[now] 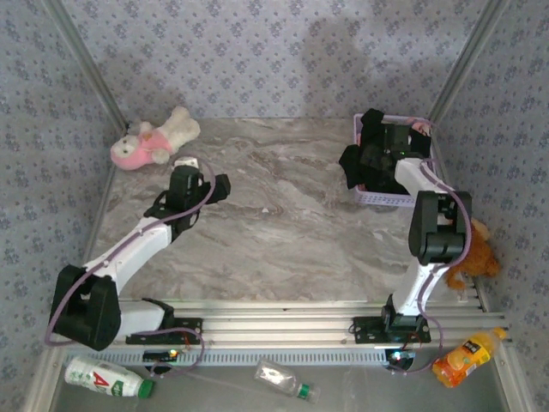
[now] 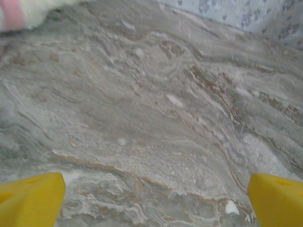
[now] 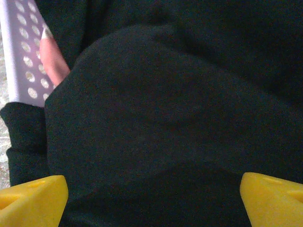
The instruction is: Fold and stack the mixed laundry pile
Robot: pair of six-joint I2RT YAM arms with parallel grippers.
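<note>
Left end effector [image 2: 156, 201]: fingers spread wide, holding nothing, hovering over the marbled tabletop [image 1: 283, 215]. Plush toy [image 1: 154, 142], pink and white, lying beyond it and to its left (fuzzy edge peeking into the wrist view).

Right end effector [image 3: 154, 201]: fingers parted, nothing gripped, hanging over the basket [image 1: 386, 198]. Black T-shirt [image 3: 156, 118] spreading beneath its fingers, heaping in the basket and drooping over the left wall (dark folds, hard to read). Pink garment [image 3: 53, 59] poking out at upper left of that end effector, between black cloth and perforated lavender wall.
</note>
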